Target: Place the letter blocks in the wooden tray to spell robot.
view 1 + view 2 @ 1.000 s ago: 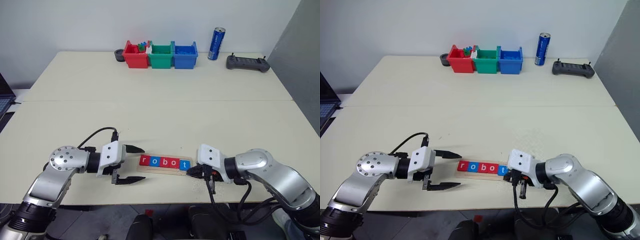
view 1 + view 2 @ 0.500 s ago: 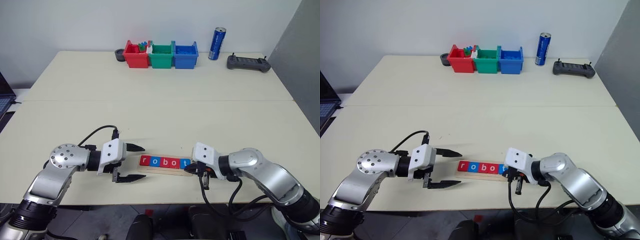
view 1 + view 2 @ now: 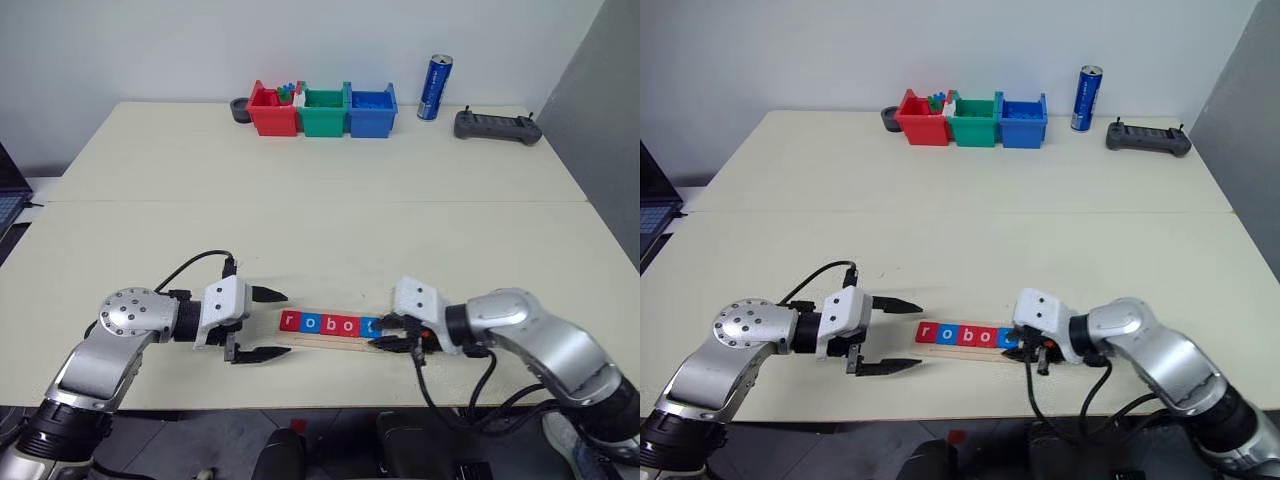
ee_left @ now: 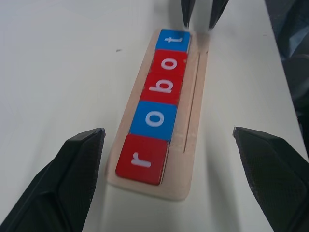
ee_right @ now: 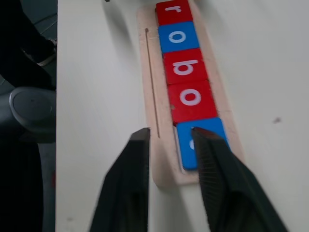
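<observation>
The letter blocks (image 4: 161,92) lie in a row in the wooden tray (image 4: 193,113), spelling robot. At the tray's r end the left pincer (image 3: 262,324) gapes wide. At its t end the right pincer (image 5: 171,169) is slightly parted, empty, just above the blue t block (image 5: 198,140). The tray sits at the bench's (image 3: 320,220) near edge.

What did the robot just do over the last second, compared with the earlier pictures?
The right gripper has parted its fingers at the tray's end, by the blue t block. The left gripper stayed open beside the wooden tray. The five blocks spell robot, unmoved.
</observation>
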Tool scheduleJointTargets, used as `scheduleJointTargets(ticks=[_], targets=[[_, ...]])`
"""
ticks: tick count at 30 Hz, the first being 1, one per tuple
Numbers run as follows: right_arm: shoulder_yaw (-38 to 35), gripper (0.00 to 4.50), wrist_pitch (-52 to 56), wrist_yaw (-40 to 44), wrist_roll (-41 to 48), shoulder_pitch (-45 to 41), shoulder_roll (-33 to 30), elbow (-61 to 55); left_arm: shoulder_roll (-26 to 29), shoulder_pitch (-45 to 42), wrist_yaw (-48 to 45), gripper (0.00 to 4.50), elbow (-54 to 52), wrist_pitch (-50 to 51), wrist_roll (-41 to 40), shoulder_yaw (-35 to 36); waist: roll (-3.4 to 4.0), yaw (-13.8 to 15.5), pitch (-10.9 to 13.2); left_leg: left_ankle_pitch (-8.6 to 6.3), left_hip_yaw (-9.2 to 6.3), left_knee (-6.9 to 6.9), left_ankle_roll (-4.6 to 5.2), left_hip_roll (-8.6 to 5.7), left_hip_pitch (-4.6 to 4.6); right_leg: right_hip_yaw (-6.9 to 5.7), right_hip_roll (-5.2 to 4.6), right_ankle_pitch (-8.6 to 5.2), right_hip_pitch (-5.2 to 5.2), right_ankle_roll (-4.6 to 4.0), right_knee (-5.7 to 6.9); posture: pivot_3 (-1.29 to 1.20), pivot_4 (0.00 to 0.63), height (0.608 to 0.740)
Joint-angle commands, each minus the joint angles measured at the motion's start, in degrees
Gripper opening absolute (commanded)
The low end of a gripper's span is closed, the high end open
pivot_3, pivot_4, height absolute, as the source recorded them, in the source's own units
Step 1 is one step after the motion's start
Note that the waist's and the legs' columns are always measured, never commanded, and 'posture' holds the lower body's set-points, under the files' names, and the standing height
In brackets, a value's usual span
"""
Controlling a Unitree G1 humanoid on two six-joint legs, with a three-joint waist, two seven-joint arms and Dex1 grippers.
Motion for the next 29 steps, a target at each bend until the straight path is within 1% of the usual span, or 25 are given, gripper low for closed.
scheduleJointTargets(ticks=[1, 5, 6, 15, 25, 29], targets=[[-5.66, 2.7, -1.5, 2.95, 3.07, -0.24, -3.22, -3.23, 2.63, 1.09, -0.15, 4.5, -1.04, -0.43, -1.06, 4.33, 0.0, -0.04, 0.0, 0.0, 0.0, -0.01, 0.0, 0.01, 0.0, 0.0, 0.0, 0.0, -0.01, 0.0, 0.0, 0.0, 0.15, 0.74], [-8.3, 4.17, -2.53, 4.66, 4.43, 0.19, -5.71, -3.54, 4.02, 2.22, -0.08, 4.5, -0.86, -1.14, -0.18, 5.51, 0.0, 0.0, 0.0, 0.0, 0.01, -0.01, 0.0, 0.01, 0.0, 0.0, 0.0, -0.04, -0.01, 0.07, 0.0, 0.0, 0.15, 0.74], [-8.8, 4.47, -2.81, 5.09, 4.73, 0.21, -6.2, -3.53, 4.16, 2.43, -0.02, 4.5, -1.07, -1.0, -0.33, 5.79, 0.0, 0.0, 0.0, 0.0, 0.02, -0.01, 0.0, 0.01, 0.0, 0.01, 0.0, -0.04, -0.01, 0.07, -0.01, 0.0, 0.15, 0.74], [-12.75, 4.47, -6.11, 5.47, 6.0, 0.86, -7.07, -1.79, 3.8, 2.4, 0.63, 4.5, -2.92, 0.85, -2.4, 7.29, -0.01, 0.03, 0.0, 0.0, 0.03, -0.01, 0.0, 0.01, 0.0, 0.01, -0.01, -0.03, -0.01, 0.04, -0.01, 0.0, 0.15, 0.74], [-13.45, 4.47, -9.12, 5.58, 5.45, 2.05, -7.83, -0.02, 2.99, 1.2, 1.94, 4.5, -3.61, 3.15, -3.95, 7.16, -0.01, 0.03, 0.01, 0.0, 0.04, 0.0, 0.0, 0.0, -0.01, 0.02, -0.01, -0.01, -0.01, 0.02, -0.01, 0.0, 0.15, 0.74], [-13.52, 4.47, -9.43, 5.23, 5.38, 2.24, -7.82, 0.23, 2.4, 0.45, 1.65, 4.5, -3.03, 2.5, -3.98, 6.95, -0.01, 0.04, 0.01, 0.0, 0.04, 0.0, 0.0, 0.0, -0.01, 0.02, -0.01, 0.0, -0.01, 0.0, -0.01, 0.0, 0.15, 0.74]])
